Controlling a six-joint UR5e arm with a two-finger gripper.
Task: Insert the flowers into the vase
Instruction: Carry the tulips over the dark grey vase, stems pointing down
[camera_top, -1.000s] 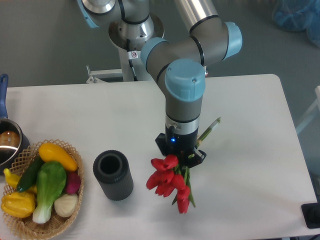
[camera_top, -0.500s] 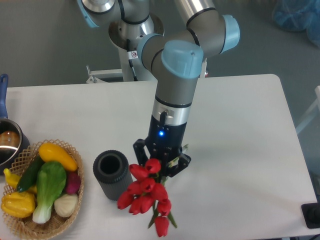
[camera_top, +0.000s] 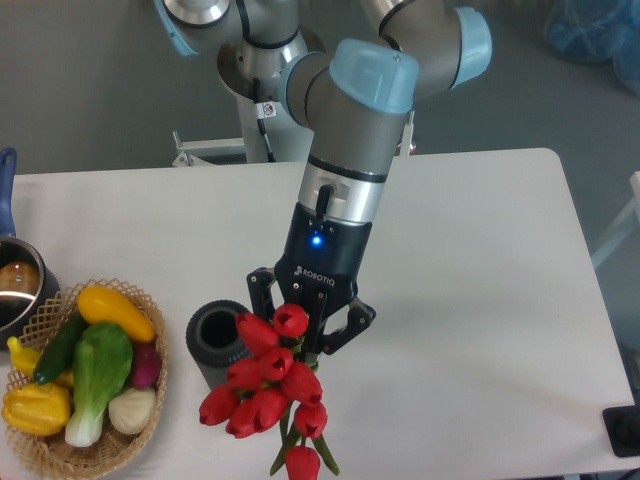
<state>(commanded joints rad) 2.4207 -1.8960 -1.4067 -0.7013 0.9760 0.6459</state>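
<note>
Now the black two-finger tool (camera_top: 305, 335) on the grey and pale-blue arm is clenched on the bunch of red tulips with green stems (camera_top: 270, 390), and it has swung further left across the white bench (camera_top: 480, 300) than it was half a second ago, and well left of where it hung a second ago. The blooms point down toward the near edge of the bench, the lowest one close to the bottom of the view, while the stems run up between the fingers and disappear under the wrist. The short dark grey ribbed cylinder vase (camera_top: 215, 340) stands upright where it stood before, its round mouth open, but the uppermost tulip heads now overlap its right side from this angle; earlier there was clear bench between flowers and vase. I cannot tell whether the flowers touch it. To the left, the wicker basket (camera_top: 150, 310) of coloured vegetables has not shifted, nor has the metal pot with the blue handle (camera_top: 15, 285) at the far left edge of the bench.
</note>
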